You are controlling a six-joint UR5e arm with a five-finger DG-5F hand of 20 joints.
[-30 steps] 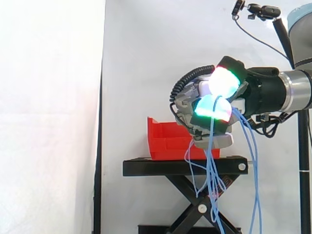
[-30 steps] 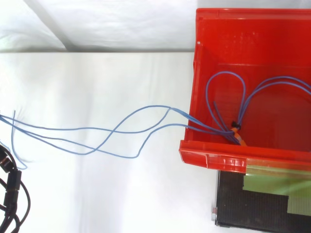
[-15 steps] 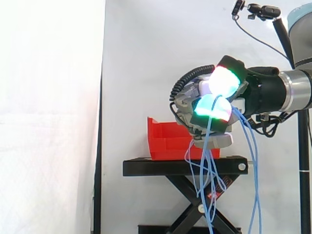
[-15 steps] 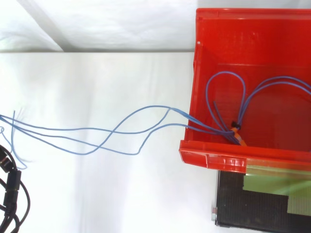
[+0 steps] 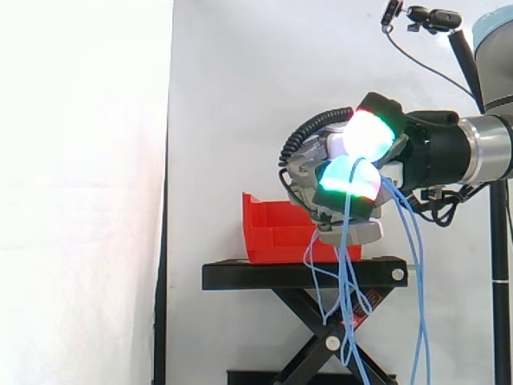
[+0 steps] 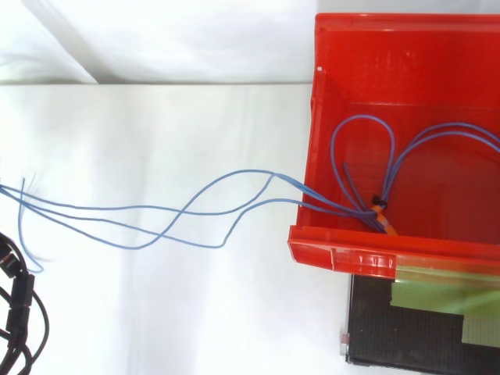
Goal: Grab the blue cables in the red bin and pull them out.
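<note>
Right, the hand (image 5: 353,180) is clamping down on the blue cables (image 5: 346,265), curled tight with the strands running out from under the glowing pads (image 5: 370,135) and dangling past the front of the black stand (image 5: 264,275). From the side, the hand is sitting above and just off the near end of the red bin (image 5: 268,233), clear of it and not reaching inside.

So the grab is looking done. The pull is looking only partly done. From above, several loops are lying inside the red bin (image 6: 336,254), bunched by an orange tie (image 6: 383,215) just inside its front wall. From that bunch the blue cables (image 6: 348,203) are climbing over the bin's wall near the corner and trailing well away across the white surface (image 6: 156,312) toward the view's left edge.

One part of the bundle is resting in the bin, then, and the other is hanging from the hand, well apart from the tie. What's remaining, I'm judging, is drawing farther off until the loops and tie are clearing the rim, and that tie could be catching on the lip
</note>
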